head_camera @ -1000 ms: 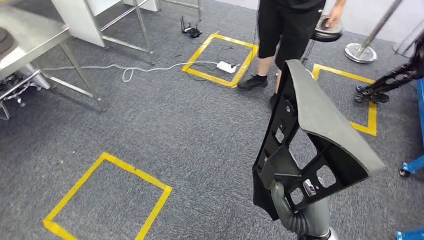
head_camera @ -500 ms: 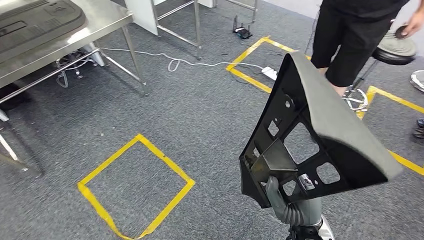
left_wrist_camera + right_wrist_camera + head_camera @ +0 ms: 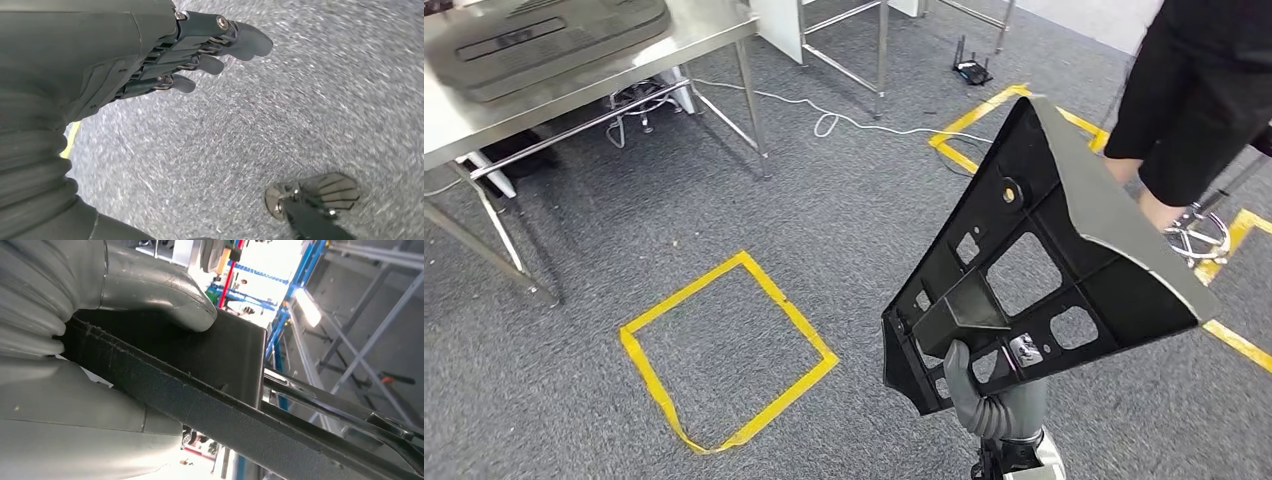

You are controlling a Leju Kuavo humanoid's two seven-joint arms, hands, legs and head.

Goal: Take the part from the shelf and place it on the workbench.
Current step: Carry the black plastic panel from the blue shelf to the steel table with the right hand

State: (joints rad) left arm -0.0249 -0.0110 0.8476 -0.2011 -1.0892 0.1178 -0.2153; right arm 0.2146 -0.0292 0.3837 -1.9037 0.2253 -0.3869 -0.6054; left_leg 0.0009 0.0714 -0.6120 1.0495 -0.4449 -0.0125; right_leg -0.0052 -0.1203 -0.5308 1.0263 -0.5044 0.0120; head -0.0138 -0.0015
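No brand, label or writing can be read on anything here (a small silvery tag on the part is too small to make out).

The right hand (image 3: 986, 392) grips the large black triangular plastic part (image 3: 1034, 270) by its lower corner, holding it upright in the air above the grey carpet (image 3: 824, 220), its narrow tip uppermost and its ribbed, cut-out inner face towards the camera. In the right wrist view the thick grey thumb (image 3: 165, 290) presses flat on the part's dark wall, whose textured black edge runs across between thumb and palm.

The left hand (image 3: 165, 55) hangs over the carpet with its dark fingers (image 3: 240, 37) nearly straight, lying close together and holding nothing.

The stainless-steel workbench (image 3: 554, 85) stands well apart from the part, to the upper left in the head view, and a dark grey moulded panel (image 3: 544, 35) lies on it. A square of yellow tape (image 3: 724, 350) marks the carpet between bench and robot. A person in black shorts (image 3: 1194, 110) stands just behind the part, beside a white cable (image 3: 844, 118) trailing over the floor.
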